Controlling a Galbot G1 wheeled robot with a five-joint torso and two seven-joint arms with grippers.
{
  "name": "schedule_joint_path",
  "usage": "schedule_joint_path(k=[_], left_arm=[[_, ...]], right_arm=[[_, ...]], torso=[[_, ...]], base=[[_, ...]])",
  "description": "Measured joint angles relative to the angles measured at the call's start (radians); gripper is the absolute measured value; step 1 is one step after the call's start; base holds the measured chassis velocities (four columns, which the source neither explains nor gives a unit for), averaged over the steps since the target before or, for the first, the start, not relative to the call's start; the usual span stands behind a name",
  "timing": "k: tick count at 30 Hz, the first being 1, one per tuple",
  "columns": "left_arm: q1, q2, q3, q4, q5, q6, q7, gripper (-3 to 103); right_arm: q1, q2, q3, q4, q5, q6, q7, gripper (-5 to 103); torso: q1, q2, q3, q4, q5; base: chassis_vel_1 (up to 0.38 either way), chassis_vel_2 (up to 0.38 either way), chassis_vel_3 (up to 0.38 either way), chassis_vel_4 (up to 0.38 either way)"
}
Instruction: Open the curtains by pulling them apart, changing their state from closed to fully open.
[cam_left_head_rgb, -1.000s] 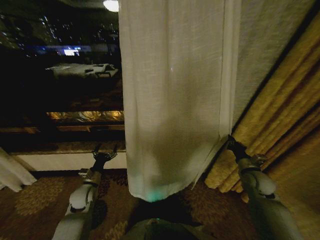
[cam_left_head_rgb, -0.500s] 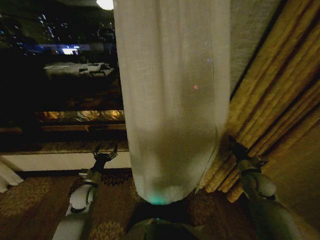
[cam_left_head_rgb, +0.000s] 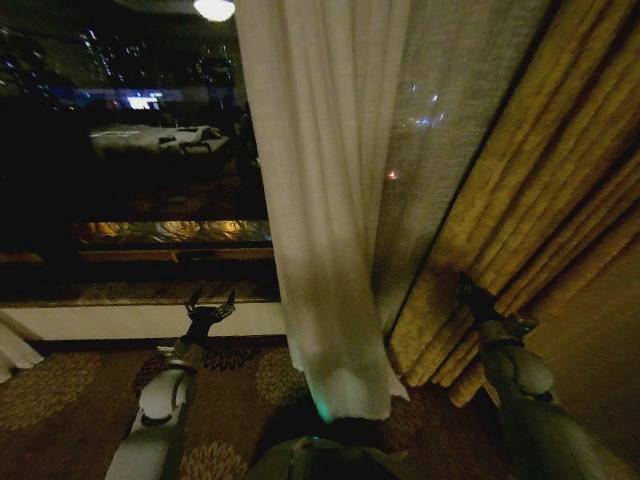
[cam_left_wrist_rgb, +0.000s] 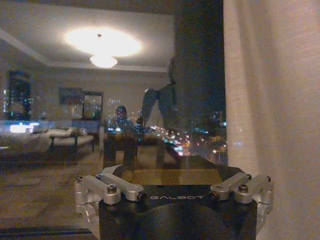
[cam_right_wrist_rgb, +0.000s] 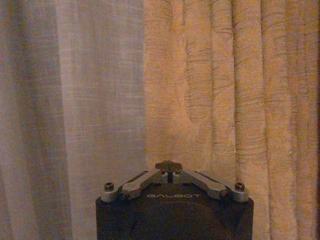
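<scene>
Right pincer: the right pincer (cam_left_head_rgb: 467, 290) sits low at the edge of the thick golden-yellow pleated drape (cam_left_head_rgb: 540, 200), just beside the sheer panel; in the right wrist view its fingers (cam_right_wrist_rgb: 169, 165) meet at the tips with no cloth between them, so it is pressed together and empty.
Left pincer: the left pincer (cam_left_head_rgb: 210, 304) hangs low before the dark window glass (cam_left_head_rgb: 120, 200), well apart from any cloth, its two black fingers (cam_left_head_rgb: 228, 298) spread.
Curtain, right side: the sheer cream-white pleated curtain panel (cam_left_head_rgb: 330, 200) hangs bunched between the bare window and the drape, hem (cam_left_head_rgb: 350, 395) just above the patterned brown carpet (cam_left_head_rgb: 70, 400).
Curtain, left side: a small fold of the same pale cloth (cam_left_head_rgb: 10, 350) shows at the far left edge, low down.
Handling: thin woven cloth, light and limp; city lights glow through it. It probably folds and slides on its rail with little force, but would slip from a loose pinch and swing after release.
Where to hold: judged best at the inner free edge, pinching several gathered pleats rather than a single layer.
Risk: catching the golden drape together with the sheer.
Progress: window largely uncovered; the right panel could probably be gathered further toward the drape.
</scene>
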Motion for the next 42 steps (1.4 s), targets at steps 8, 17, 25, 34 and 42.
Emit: schedule_joint_path(k=[8,17,25,34,42], left_arm=[[0.002,0.001,0.000,-0.001,0.000,0.000,0.000,100],[-0.001,0.004,0.003,-0.002,0.000,0.005,-0.001,100],[-0.003,0.009,0.002,0.001,-0.001,0.005,-0.001,100],[-0.005,0.009,0.001,0.003,-0.001,0.006,-0.001,100],[-0.008,0.009,0.005,0.005,-0.001,0.008,0.000,100]], right_arm=[[-0.012,0.010,0.000,-0.006,-0.017,0.013,-0.006,28],[-0.018,0.018,-0.009,-0.006,-0.039,0.014,-0.006,61],[-0.018,0.023,-0.010,-0.008,-0.071,0.012,-0.007,88],[-0.017,0.028,-0.016,-0.007,-0.089,0.005,-0.006,100],[-0.014,0.033,-0.021,-0.007,-0.098,0.004,-0.005,100]], torso=[[0.000,0.000,0.000,0.0001,-0.0001],[0.000,0.000,0.000,0.0001,0.0001],[0.000,0.000,0.000,0.0001,0.0001],[0.000,0.000,0.000,0.0001,0.0001],[0.000,0.000,0.000,0.0000,0.0003]], base=[[0.000,0.000,0.000,0.000],[0.000,0.000,0.000,0.000],[0.000,0.000,0.000,0.000],[0.000,0.000,0.000,0.000],[0.058,0.063,-0.049,-0.062]])
